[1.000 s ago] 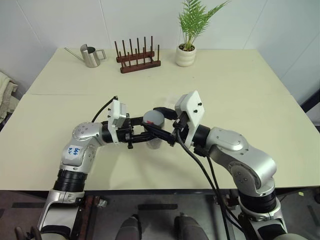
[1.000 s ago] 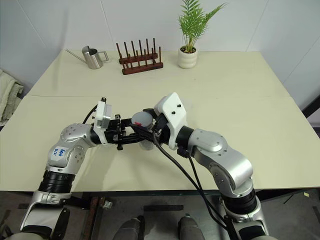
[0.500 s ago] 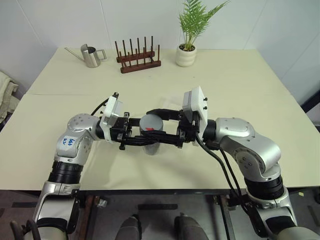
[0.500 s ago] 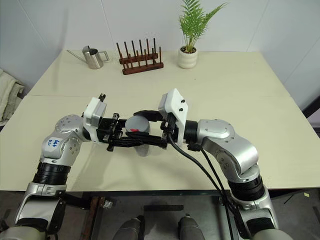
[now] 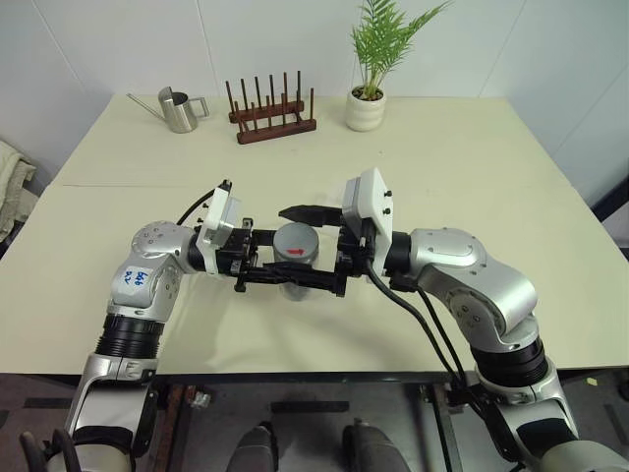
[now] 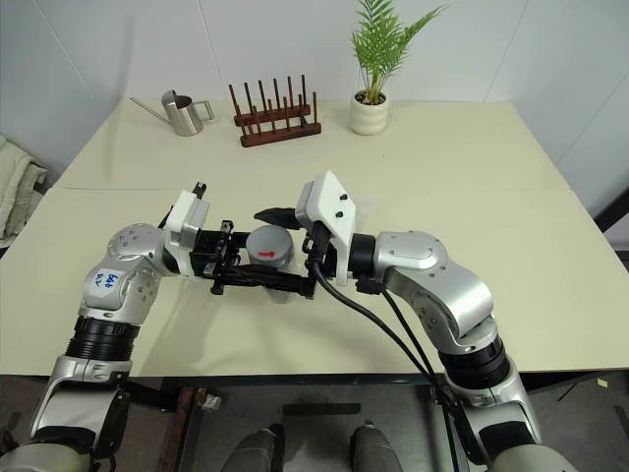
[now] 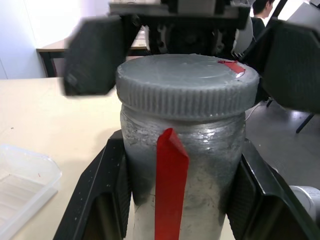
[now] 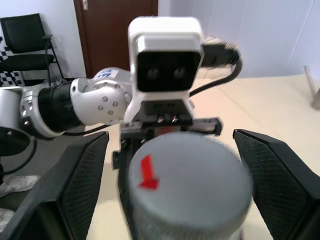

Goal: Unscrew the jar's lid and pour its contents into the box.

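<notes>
My right claw [image 5: 313,246] has just let go of the lid [image 5: 297,240]: half a second back its fingers were clamped on the cap, and now they stand spread wide to either side of it, clear of the rim, as the right wrist view shows. The left claw [image 5: 285,279] has not changed; it stays clenched on the jar [image 7: 182,170], holding it upright above the tabletop [image 5: 472,167] between the two arms, with the red stripe facing the left wrist camera.

The lid sits flat on the jar, threads engaged as far as I can see, its red mark [image 8: 146,176] on top. So I read this as a regrip in the middle of unscrewing: one turn is spent, the wrist needs to wind back, then close on the cap again. The cap is not off yet, and I cannot see the contents through the cloudy wall.

The box [image 7: 22,180] lies on the tabletop near the jar, on its far side, waiting for the pour.
</notes>
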`<action>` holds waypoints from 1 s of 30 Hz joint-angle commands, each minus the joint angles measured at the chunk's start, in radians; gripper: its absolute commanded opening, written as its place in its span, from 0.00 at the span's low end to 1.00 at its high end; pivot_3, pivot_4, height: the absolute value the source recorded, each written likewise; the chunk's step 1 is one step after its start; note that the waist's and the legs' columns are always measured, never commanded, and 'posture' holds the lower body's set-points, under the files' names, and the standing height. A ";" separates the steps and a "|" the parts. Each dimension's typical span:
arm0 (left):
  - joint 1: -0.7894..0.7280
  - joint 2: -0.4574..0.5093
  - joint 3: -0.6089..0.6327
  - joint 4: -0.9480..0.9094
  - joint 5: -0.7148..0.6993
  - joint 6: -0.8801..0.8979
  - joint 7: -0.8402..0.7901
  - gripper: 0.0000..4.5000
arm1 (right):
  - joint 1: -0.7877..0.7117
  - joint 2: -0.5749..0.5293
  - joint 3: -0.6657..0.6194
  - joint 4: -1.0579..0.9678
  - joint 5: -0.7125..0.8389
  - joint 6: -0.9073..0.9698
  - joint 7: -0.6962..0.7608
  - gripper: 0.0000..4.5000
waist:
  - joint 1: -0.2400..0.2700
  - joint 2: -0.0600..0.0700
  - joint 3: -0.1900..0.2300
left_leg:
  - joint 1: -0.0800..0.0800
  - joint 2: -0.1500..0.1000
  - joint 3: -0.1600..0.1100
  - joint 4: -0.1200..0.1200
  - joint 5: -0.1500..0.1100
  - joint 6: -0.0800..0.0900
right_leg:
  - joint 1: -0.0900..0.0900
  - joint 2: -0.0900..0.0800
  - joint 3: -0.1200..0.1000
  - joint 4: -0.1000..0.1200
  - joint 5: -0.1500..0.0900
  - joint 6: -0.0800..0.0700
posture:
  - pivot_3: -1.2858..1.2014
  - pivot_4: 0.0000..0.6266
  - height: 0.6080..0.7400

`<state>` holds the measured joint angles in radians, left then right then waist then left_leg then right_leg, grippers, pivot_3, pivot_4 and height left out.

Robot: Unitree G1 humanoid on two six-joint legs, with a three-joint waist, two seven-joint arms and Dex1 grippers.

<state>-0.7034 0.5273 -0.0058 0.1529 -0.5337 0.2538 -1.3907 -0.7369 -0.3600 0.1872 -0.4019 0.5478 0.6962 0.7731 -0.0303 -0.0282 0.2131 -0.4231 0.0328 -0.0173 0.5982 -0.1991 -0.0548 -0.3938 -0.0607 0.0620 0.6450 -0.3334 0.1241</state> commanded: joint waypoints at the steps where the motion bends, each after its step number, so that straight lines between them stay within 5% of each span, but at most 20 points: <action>1: -0.025 0.005 0.009 -0.022 0.000 -0.030 -0.009 0.44 | -0.029 0.010 -0.029 0.001 -0.002 -0.025 -0.018 0.94 | -0.001 0.000 0.000 | 0.000 0.000 0.000 0.000 0.000 0.000 | 0.000 0.000 0.000 0.000 0.000 0.000 | 0.52 0.24 1.00; 17: -0.004 -0.018 -0.001 -0.033 0.011 -0.068 -0.002 0.44 | -0.072 0.056 -0.001 0.080 -0.028 -0.047 -0.027 0.94 | 0.000 0.000 0.000 | 0.000 0.000 0.000 0.000 0.000 0.000 | 0.000 0.000 0.000 0.000 0.000 0.000 | 0.52 0.24 1.00; 30: 0.023 0.028 0.049 -0.064 -0.033 0.001 -0.015 0.44 | -0.031 -0.119 -0.093 0.101 -0.042 -0.044 0.000 0.94 | -0.001 0.000 0.000 | 0.000 0.000 0.000 0.000 0.000 0.000 | 0.000 0.000 0.000 0.000 0.000 0.000 | 0.52 0.24 1.00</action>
<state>-0.6872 0.5349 0.0067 0.1548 -0.5102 0.2642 -1.3700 -0.7776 -0.4339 0.1861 -0.3253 0.5371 0.6538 0.8028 -0.0309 -0.0282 0.2131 -0.4232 0.0328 -0.0171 0.5982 -0.1991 -0.0547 -0.3939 -0.0608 0.0621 0.6452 -0.3334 0.1241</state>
